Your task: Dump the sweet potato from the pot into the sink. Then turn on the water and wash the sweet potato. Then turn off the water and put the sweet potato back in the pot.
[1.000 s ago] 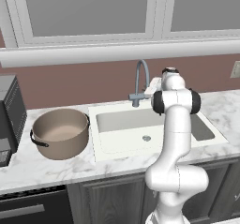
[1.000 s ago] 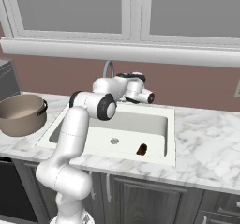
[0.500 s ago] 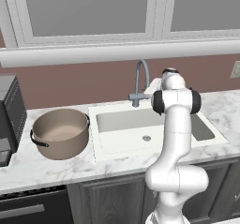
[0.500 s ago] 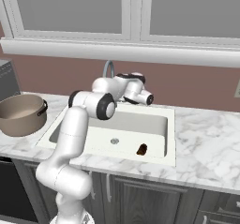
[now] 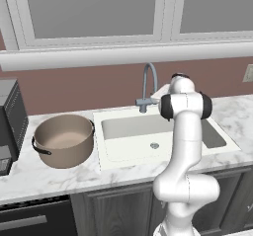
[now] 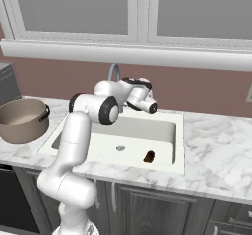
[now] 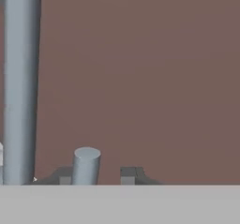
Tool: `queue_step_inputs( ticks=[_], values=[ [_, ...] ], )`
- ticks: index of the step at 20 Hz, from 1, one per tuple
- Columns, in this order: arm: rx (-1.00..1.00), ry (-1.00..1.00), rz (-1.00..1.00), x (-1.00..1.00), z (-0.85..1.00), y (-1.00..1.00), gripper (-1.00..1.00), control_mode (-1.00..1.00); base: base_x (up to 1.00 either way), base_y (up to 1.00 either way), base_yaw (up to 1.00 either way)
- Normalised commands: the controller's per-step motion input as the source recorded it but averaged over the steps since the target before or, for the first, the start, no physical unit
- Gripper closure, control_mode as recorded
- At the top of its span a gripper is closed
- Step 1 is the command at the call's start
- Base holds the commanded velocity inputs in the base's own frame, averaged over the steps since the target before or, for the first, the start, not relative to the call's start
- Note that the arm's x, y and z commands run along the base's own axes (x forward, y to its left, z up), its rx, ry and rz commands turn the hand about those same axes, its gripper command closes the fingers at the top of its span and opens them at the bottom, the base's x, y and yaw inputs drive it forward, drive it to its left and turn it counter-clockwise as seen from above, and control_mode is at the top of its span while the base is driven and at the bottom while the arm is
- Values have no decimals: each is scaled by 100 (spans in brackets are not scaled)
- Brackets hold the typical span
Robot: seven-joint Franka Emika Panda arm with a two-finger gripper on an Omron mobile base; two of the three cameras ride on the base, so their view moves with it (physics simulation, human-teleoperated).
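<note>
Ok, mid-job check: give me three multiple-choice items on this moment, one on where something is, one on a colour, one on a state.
1. Where is the sweet potato?
A. in the pot
B. in the sink, near its front right corner
C. on the counter

2. What colour is the sink?
A. white
B. black
C. steel grey

3. What is the pot like?
A. tipped over
B. lidded
C. upright and empty

Answers: 1 B, the reddish lump lies on the basin floor; 2 A, rim and basin are white; 3 C, its pale inside shows bare.
</note>
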Motion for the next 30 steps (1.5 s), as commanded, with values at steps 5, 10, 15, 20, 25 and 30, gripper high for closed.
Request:
queue_step_inputs(
  ticks=[5, 10, 15, 20, 25, 30],
  values=[
    [4, 3, -15, 2, -7, -45, 100, -100, 0, 0, 0],
    [1, 1, -11, 6, -19, -50, 100, -100, 0, 0, 0],
    [0, 0, -6, 6, -29, -54, 100, -100, 0, 0, 0],
    [1, 0, -4, 2, -39, -58, 100, -100, 0, 0, 0],
    [2, 0, -4, 0, -45, -58, 100, -100, 0, 0, 0],
    [3, 0, -3, 0, -51, -63, 100, -100, 0, 0, 0]
  ],
)
